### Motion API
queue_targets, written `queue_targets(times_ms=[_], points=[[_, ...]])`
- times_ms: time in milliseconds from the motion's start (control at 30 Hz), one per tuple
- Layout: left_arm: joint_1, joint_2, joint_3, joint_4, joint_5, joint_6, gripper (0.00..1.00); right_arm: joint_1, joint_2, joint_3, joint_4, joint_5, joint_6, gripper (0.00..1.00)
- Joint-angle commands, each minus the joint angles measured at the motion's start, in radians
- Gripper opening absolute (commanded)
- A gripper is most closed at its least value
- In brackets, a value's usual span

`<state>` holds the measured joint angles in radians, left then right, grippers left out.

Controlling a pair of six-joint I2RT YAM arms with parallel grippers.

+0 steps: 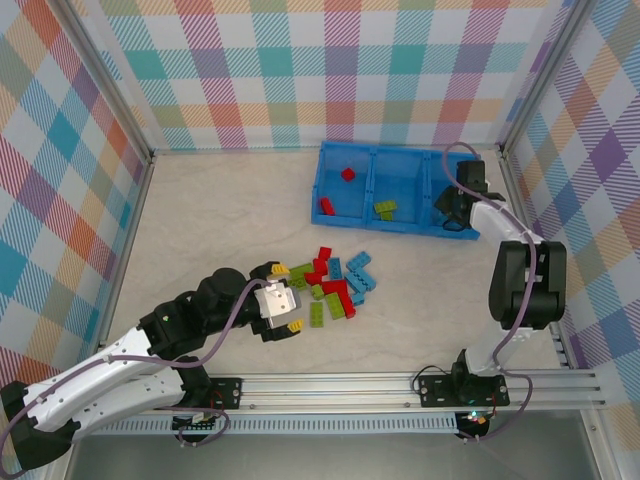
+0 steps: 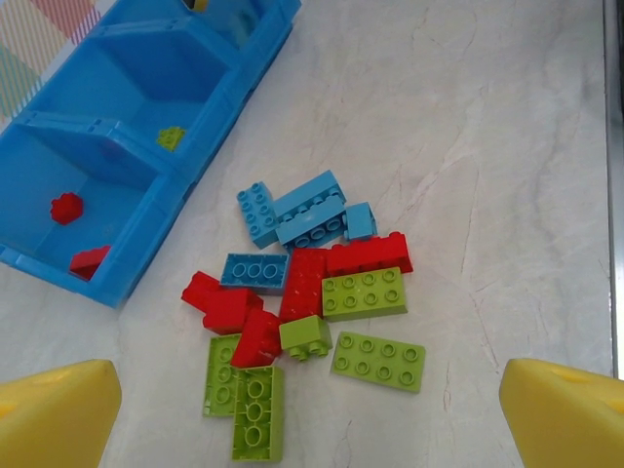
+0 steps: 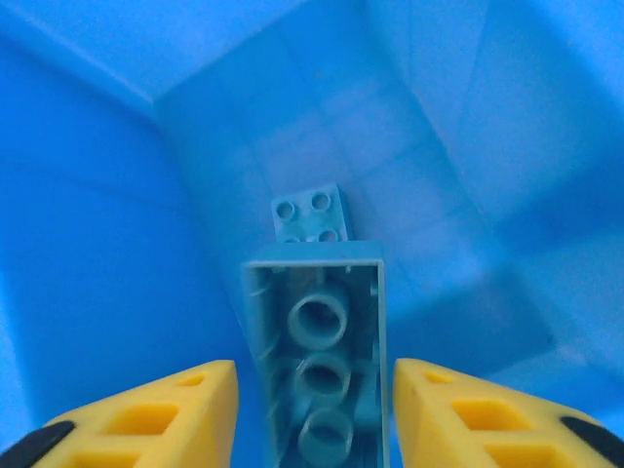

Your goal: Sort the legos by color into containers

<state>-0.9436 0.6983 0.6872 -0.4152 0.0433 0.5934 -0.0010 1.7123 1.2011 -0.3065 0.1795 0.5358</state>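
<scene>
**Light blue brick (image 3: 314, 322) loose in our right gripper (image 3: 314, 419)**

Nearest us, our left gripper (image 1: 283, 298) gapes wide with nothing in it. The pile of legos (image 1: 335, 285) lies at its 3 o'clock on the pale marbled surface (image 1: 200, 220). At the pile's 1 o'clock stands the blue tray (image 1: 400, 228). Our right gripper hangs released over its right compartment, narrow gaps either side of the brick. Plaid walls (image 1: 300, 70) stand beyond.

The small studded bricks (image 2: 363, 292) in red, lime green and light blue are smooth, faintly glossy plastic, as is the bright blue moulded plastic tray (image 2: 161, 229). The pale veined tabletop (image 2: 487, 146) looks smooth and matt; the checked walls (image 1: 300, 70) may be printed cloth.
</scene>
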Motion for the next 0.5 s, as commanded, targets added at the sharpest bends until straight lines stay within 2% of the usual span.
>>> queue_targets(times_ms=[0, 100, 267, 400, 467], points=[[0.012, -0.012, 0.008, 0.011, -0.009, -0.016, 1.0, -0.003, -0.086, 0.007, 0.011, -0.034, -0.029, 0.59], [0.02, 0.003, 0.02, 0.01, -0.019, -0.074, 1.0, -0.002, -0.152, -0.011, -0.012, -0.077, -0.033, 0.59], [0.057, 0.056, 0.07, 0.017, -0.12, -0.257, 1.0, 0.016, -0.37, -0.129, 0.006, -0.351, -0.025, 0.6], [0.091, 0.108, 0.157, -0.037, -0.22, -0.415, 1.0, 0.104, -0.531, -0.206, -0.046, -0.535, -0.05, 0.63], [0.091, 0.146, 0.22, -0.089, -0.292, -0.567, 0.99, 0.174, -0.572, -0.22, -0.117, -0.585, -0.073, 0.63]])
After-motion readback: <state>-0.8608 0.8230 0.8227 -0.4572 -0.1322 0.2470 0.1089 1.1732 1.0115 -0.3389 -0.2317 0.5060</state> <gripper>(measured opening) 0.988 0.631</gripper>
